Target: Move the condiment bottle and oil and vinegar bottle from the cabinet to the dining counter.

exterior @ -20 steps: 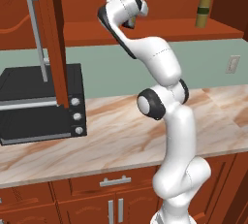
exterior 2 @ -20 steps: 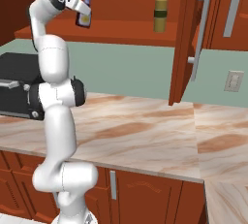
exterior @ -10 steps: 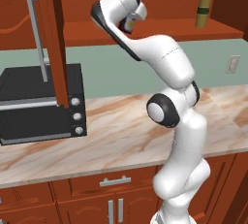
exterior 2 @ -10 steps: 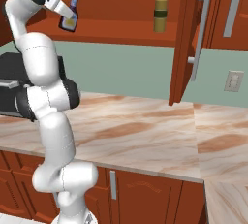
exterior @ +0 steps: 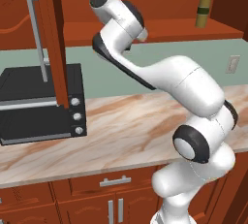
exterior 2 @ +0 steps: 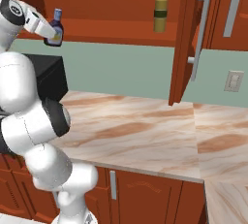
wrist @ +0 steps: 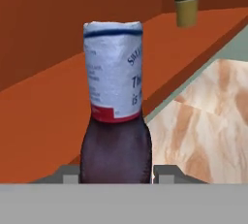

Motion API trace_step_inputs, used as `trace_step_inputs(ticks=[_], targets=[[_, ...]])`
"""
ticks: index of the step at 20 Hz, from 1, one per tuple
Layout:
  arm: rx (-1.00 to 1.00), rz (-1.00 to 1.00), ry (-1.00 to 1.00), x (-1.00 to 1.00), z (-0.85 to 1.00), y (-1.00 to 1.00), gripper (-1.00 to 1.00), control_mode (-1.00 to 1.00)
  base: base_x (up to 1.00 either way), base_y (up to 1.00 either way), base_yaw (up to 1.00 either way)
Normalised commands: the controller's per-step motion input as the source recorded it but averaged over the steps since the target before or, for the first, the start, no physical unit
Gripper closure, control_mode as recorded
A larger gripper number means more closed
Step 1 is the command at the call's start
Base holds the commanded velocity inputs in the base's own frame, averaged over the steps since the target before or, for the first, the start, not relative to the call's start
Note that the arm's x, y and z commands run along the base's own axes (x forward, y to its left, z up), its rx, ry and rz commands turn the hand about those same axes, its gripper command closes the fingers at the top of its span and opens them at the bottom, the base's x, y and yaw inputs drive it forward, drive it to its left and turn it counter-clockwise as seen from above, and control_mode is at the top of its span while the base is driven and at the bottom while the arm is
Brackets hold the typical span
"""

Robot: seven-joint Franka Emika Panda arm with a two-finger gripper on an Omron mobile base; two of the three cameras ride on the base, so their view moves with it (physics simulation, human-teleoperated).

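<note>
A: What does the gripper (exterior 2: 52,35) have?

B: One bottle. The jaws sit partly closed on the condiment bottle (exterior 2: 56,28), a dark-brown squat one with a blue cap. In the hand view that bottle (wrist: 115,121) stands between the two fingers (wrist: 166,173), its pale printed label wrapped around it with a red strip at one edge, the glass glossy and dark.

A: Where is it, then?

B: Held up in the air, in front of the cabinet (exterior 2: 121,5) shelf, above the counter's left end.

A: And the other bottle?

B: One more, the oil bottle (exterior 2: 161,8): tall, slim, olive-yellow with a dark band and a thin pale spout. It stands upright on the shelf, well apart from the held one.

A: Doors?

B: Two open doors of reddish-brown wood, each with a long silver bar handle (exterior 2: 201,26).

A: Below?

B: A beige marble counter (exterior 2: 140,131) with brown veins, one black boxy oven (exterior: 38,102) with three small knobs, and a wall outlet (exterior 2: 234,80) on the pale green wall.
</note>
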Motion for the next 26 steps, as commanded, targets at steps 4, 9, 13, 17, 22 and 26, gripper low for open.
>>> trace_step_inputs(ticks=[4, 9, 13, 17, 22, 26], targets=[[0.04, 0.1, -0.12, -0.85, -0.19, -0.17, 1.0, -1.0, 0.0, 0.0, 0.0], [0.04, 0.1, 0.0, -0.77, -0.02, -0.16, 1.0, -1.0, 0.0, 0.0, 0.0], [0.0, 0.08, 0.0, -0.8, 0.03, -0.08, 1.0, -1.0, 0.0, 0.0, 0.0], [-0.03, 0.11, 0.0, -0.84, -0.02, -0.05, 1.0, -1.0, 0.0, 0.0, 0.0], [-0.1, 0.05, 0.01, -0.69, -0.14, -0.04, 1.0, -1.0, 0.0, 0.0, 0.0], [-0.2, 0.01, 0.04, -0.54, -0.18, 0.0, 1.0, -1.0, 0.0, 0.0, 0.0]])
